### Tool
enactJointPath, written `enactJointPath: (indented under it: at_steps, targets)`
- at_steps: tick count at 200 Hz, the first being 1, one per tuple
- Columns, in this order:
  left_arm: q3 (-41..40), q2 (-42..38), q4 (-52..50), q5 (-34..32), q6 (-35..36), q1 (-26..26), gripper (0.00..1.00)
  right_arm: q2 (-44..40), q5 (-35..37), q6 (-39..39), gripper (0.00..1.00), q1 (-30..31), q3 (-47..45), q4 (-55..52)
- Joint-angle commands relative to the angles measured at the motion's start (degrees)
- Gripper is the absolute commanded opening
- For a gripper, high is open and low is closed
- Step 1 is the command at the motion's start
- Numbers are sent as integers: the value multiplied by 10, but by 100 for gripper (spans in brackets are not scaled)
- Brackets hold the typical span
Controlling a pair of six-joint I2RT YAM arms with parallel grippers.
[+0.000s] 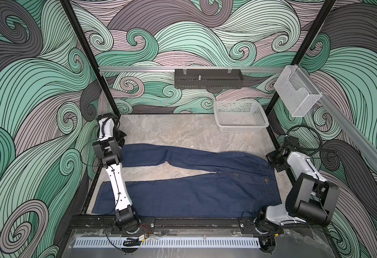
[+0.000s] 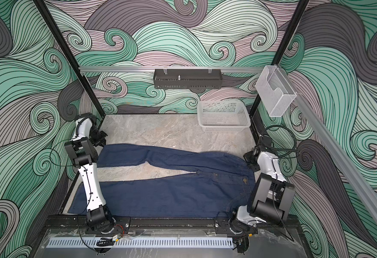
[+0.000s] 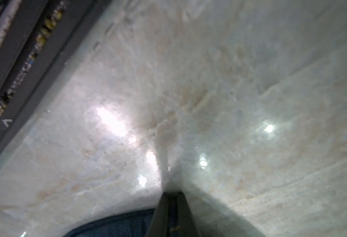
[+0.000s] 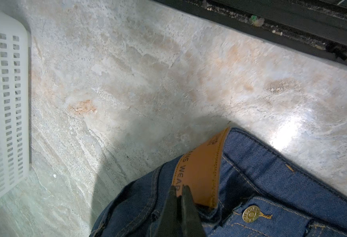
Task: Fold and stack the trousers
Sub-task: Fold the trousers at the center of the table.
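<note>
Trousers [image 1: 183, 196] lie flat on the table [image 1: 160, 131], legs left, waist right. The left gripper [image 3: 171, 195] is closed, apparently on the far leg's hem. The right gripper [image 4: 180, 189] is closed on the waistband beside the leather patch [image 4: 201, 170]. Still straightening: next, both should pull the far edge together away from the near leg.

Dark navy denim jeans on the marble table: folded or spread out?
Spread out, unfolded. The dark navy denim jeans lie flat on the marble table, both legs stretched full length and splayed apart.
</note>
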Motion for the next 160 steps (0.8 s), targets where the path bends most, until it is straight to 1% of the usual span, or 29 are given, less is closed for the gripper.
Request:
enactJointPath:
  at_steps: [1,24,56,82,124,160]
  targets:
    - [20,25,-5,-12,-2,-3,0,0,-2,-5,0,3,2,-1]
    - [55,5,6,-17,-3,-2,0,-2,-15,7,0,3,22,-1]
    - [74,-54,64,-7,-8,0,0,4,-27,39,0,2,60,11]
    - [113,-73,84,35,-16,7,0,24,-46,68,0,-9,110,20]
    - [102,-108,139,93,-39,26,0,61,-73,96,0,-29,188,31]
    - [102,-99,187,142,-68,31,0,123,-113,103,0,-30,231,49]
